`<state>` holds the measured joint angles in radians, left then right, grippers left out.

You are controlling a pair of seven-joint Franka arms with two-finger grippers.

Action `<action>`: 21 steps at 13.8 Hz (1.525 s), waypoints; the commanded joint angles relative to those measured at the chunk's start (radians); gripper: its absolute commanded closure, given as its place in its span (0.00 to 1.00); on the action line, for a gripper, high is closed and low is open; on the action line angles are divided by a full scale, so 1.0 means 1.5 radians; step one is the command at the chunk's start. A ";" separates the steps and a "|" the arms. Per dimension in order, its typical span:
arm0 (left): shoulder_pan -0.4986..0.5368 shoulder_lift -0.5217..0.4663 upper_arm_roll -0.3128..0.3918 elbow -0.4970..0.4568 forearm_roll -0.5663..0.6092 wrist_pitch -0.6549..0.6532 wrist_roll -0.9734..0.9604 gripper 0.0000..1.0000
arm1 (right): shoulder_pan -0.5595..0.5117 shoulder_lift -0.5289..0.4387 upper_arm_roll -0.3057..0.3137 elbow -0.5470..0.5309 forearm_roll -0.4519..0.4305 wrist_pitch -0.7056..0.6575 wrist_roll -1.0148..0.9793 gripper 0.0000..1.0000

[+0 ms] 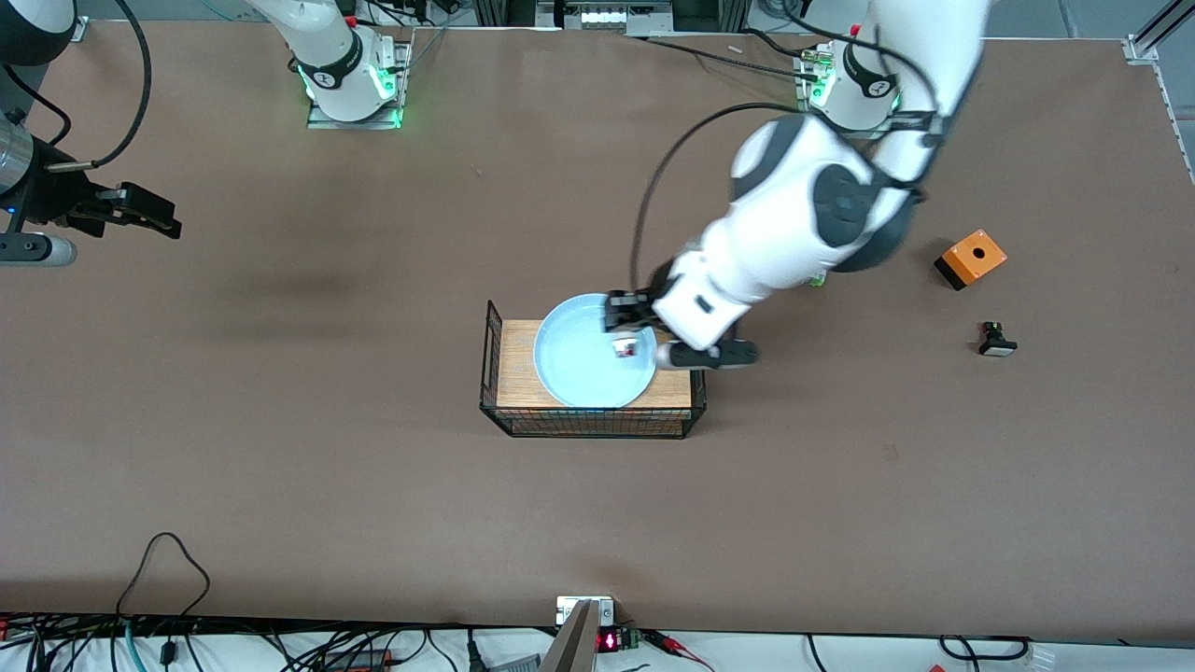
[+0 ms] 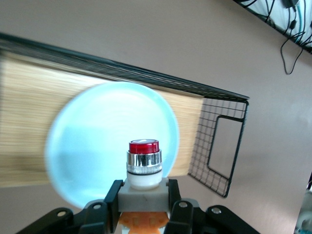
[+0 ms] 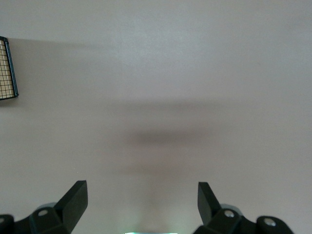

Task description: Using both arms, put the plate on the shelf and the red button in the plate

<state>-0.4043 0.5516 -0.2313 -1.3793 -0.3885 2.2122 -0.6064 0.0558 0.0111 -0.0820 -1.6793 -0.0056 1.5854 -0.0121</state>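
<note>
The pale blue plate lies on the wooden floor of a black wire basket. My left gripper hangs over the plate's edge toward the left arm's end, shut on the red button. In the left wrist view the fingers clamp the button's grey collar, red tip pointing at the plate, orange band below the jaws. My right gripper waits open and empty over bare table at the right arm's end. It holds nothing in the right wrist view.
An orange box with a hole and a small black and white part lie on the table toward the left arm's end. The basket's raised handle end stands on the side toward the right arm. Cables run along the near table edge.
</note>
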 commanded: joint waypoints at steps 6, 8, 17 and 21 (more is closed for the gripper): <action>-0.035 0.067 0.013 -0.009 0.181 0.047 -0.029 0.86 | 0.001 -0.016 0.001 -0.006 -0.006 -0.003 0.001 0.00; -0.037 0.069 0.013 -0.009 0.183 0.046 -0.032 0.52 | 0.000 -0.019 -0.001 -0.007 0.003 0.000 -0.002 0.00; 0.017 -0.070 0.016 0.004 0.182 -0.194 -0.046 0.00 | 0.004 -0.009 0.006 0.021 0.001 -0.001 -0.007 0.00; 0.117 -0.130 0.015 0.037 0.242 -0.427 0.020 0.00 | 0.004 -0.011 0.007 0.022 0.002 -0.003 -0.005 0.00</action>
<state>-0.2809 0.3790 -0.1974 -1.3370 -0.1032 1.6827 -0.6405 0.0588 -0.0101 -0.0742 -1.6635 -0.0030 1.5908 -0.0126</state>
